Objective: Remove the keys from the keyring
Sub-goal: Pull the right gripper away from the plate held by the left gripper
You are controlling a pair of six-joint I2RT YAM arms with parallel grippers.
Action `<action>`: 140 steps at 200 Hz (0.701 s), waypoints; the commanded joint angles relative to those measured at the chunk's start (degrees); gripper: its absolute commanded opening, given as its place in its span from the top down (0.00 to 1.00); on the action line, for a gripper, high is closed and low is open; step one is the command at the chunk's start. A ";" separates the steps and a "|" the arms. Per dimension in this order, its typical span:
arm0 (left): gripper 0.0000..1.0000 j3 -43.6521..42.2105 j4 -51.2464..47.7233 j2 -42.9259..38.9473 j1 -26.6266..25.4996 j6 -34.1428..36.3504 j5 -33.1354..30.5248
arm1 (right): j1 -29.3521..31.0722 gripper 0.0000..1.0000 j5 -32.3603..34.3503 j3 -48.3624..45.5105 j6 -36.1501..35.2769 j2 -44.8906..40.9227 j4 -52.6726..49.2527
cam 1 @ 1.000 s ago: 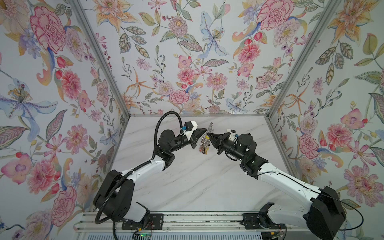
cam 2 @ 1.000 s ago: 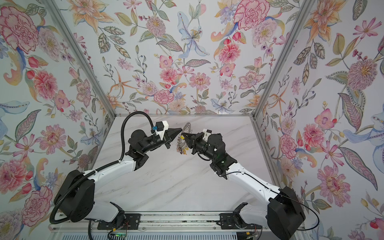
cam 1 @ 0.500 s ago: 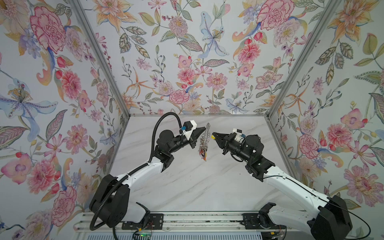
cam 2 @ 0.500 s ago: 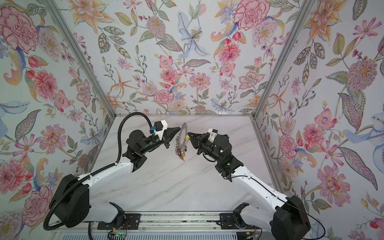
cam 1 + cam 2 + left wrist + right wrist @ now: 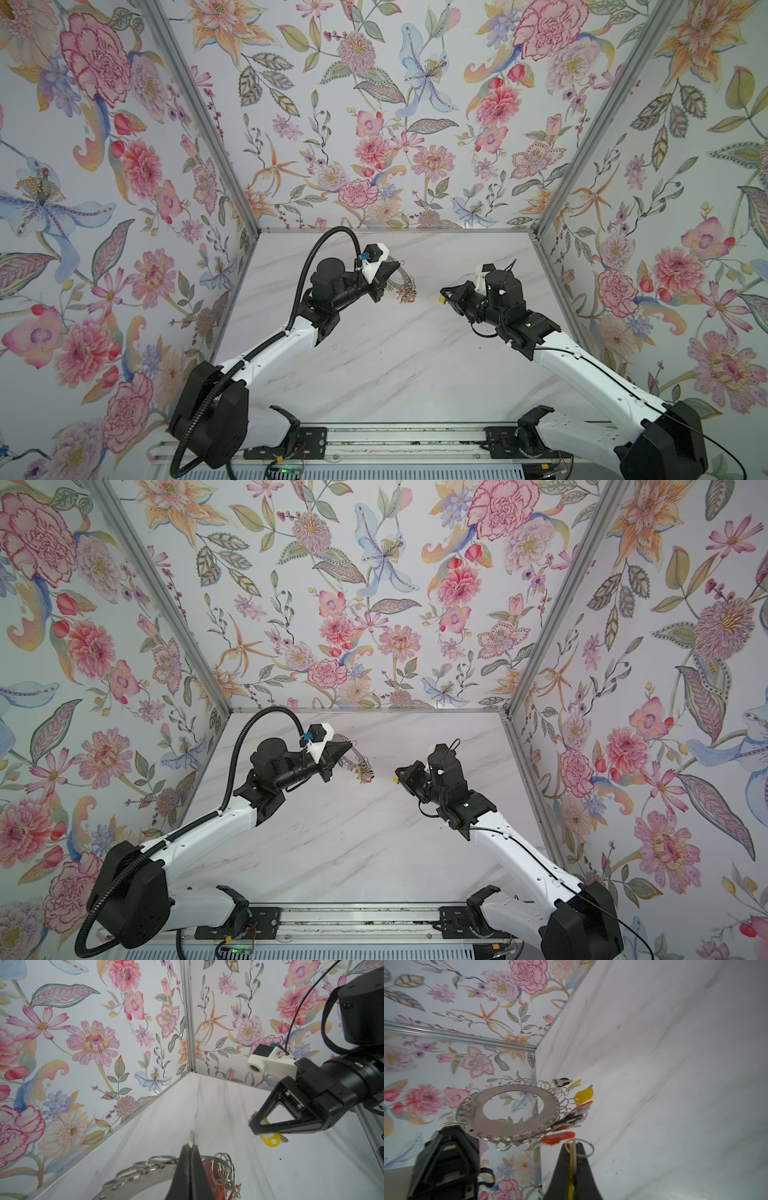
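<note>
Grey metal, the keyring (image 5: 512,1128) hangs in the air, its rim pinched by the pressed-together fingers of the left gripper (image 5: 191,1147). The right gripper (image 5: 574,1147) is well apart from it, squeezing one yellow-tag key (image 5: 270,1140) with a wire loop (image 5: 592,1150). More keys (image 5: 584,1095) bunch on the ring's other side. In both top views they look tiny and blurry over the white table (image 5: 395,365).

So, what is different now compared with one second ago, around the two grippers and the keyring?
The right gripper, earlier at the keyring beside the left gripper, has drawn back to the right, jaws shut on a yellow-tagged key, now free of the keyring. The left gripper stayed about in place, jaws shut on the keyring's rim; the other keys still hang from it.
</note>
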 commanded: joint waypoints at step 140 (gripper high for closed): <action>1.00 1.56 -8.61 -5.12 0.41 2.03 -6.70 | 5.88 0.96 12.43 3.95 -23.10 26.02 -4.82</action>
